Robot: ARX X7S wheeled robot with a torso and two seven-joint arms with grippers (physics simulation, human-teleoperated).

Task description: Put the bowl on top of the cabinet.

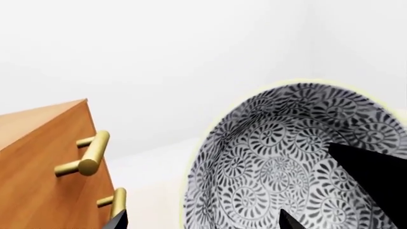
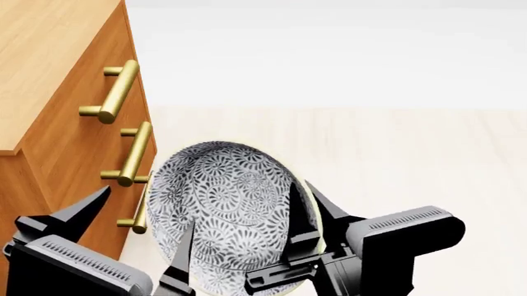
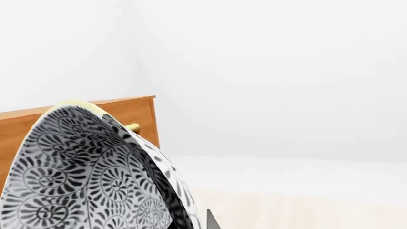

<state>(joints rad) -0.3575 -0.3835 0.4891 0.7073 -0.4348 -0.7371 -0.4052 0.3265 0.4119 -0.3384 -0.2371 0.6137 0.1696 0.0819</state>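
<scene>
Although the bowl [image 2: 222, 203] is already lifted and held tilted between both arms, beside the cabinet [image 2: 49, 92] front near its brass handles [image 2: 115, 92], it is not yet placed on top. The right hand [image 2: 303, 216] is clamped on its rim; the left hand [image 2: 136, 231] is spread open alongside it.

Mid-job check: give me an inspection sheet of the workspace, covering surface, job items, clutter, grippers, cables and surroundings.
Surface: pale floor, bare where visible.
Job's things: bowl tilted, held off the floor beside the cabinet front, below its top; not yet placed.
Clutter: nothing seen.
Grippers: left gripper open, one finger inside the bowl; right gripper jaws astride the bowl's rim.
Cables: nothing seen.
Surroundings: plain white background; three brass handles on the cabinet front.
</scene>
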